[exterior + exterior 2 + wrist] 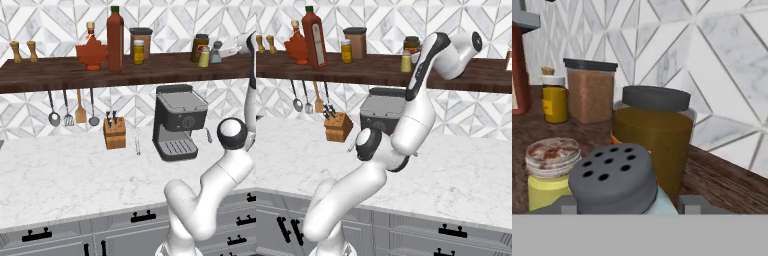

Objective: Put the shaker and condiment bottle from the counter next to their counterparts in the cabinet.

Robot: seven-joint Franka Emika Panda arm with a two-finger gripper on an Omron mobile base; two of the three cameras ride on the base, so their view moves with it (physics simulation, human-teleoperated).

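My gripper (629, 206) is shut on the shaker (614, 180), a pale glass one whose dark perforated cap shows between the fingertips (691, 204). It is partway along the cabinet shelf (125, 72), where the shaker (216, 52) stands right beside the yellow-green shaker (204, 56) (549, 175). I cannot tell whether its base touches the board. The condiment bottle (115, 39) (314, 37) stands upright on the shelf next to the maple-leaf bottle (91, 50) (297, 45).
A brown jar with a dark lid (654, 140) stands just behind the shaker. A grain jar (590, 90) and a small yellow jar (554, 97) stand further along. On the counter (60, 175) are a coffee machine (177, 122) and a knife block (114, 132).
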